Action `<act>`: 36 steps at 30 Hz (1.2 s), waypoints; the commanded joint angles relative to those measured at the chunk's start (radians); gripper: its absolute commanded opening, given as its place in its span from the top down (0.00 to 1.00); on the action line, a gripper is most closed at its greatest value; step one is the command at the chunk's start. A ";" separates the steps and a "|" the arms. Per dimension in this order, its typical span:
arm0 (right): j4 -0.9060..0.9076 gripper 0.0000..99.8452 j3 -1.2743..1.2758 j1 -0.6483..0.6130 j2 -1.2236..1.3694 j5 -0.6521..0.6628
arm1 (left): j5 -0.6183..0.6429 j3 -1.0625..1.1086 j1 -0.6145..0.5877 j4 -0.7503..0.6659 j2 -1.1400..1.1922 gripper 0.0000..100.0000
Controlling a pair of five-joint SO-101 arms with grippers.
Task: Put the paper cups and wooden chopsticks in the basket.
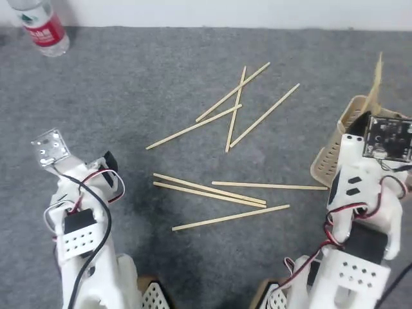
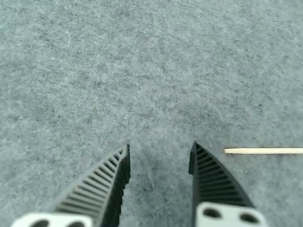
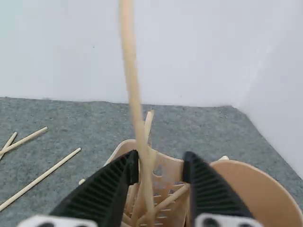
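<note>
Standing a chopstick (image 3: 130, 71) in the basket (image 1: 325, 161), with the right hand (image 3: 161, 156) slack around it.

Nearest, the left hand (image 2: 160, 145) hangs wide and empty over bare table (image 1: 129, 84), with a stick tip just beside it. The right hand is over the basket at the table's right edge, jaws parted. The one upright chopstick leans on one finger, unclamped. A few more lean inside, too crossed to count. Eight chopsticks (image 1: 209, 193) lie on the table: four near the arms and four beyond, crossed. Past them stands one bottle (image 1: 42, 26). The sticks look light, stiff and thin, and likely to roll or pivot. I'd pinch each near mid-length, taking top-lying ones first where they cross.
</note>
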 commanded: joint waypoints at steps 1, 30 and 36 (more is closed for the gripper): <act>0.007 0.81 -0.009 0.013 -0.019 0.006 | 0.003 -0.001 0.003 -0.020 -0.012 0.80; 0.590 0.82 -1.060 -0.533 1.059 -0.058 | 0.003 0.001 0.008 -0.023 -0.017 0.80; 0.711 0.82 -1.350 -0.529 1.489 -0.233 | 0.003 0.001 0.008 -0.023 -0.017 0.80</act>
